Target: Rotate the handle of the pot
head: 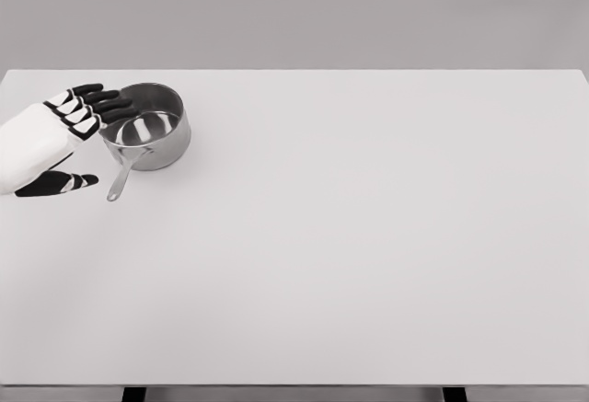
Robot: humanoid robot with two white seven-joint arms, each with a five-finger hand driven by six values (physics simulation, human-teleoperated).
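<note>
Steel saucepan sits far-left on white table, handle pointing toward robot. Left hand spread open beside it, fingertips over rim, thumb near handle, holding nothing (contact hard to tell). Rotation looks not started yet; grab and turn all left

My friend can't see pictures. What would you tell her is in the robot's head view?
A robot's white and black left hand reaches in from the left with its fingers spread open beside a small shiny metal pot on a wide white table. The fingertips lie at the pot's left rim, and the pot's handle points toward the camera. No other hand shows.
</note>
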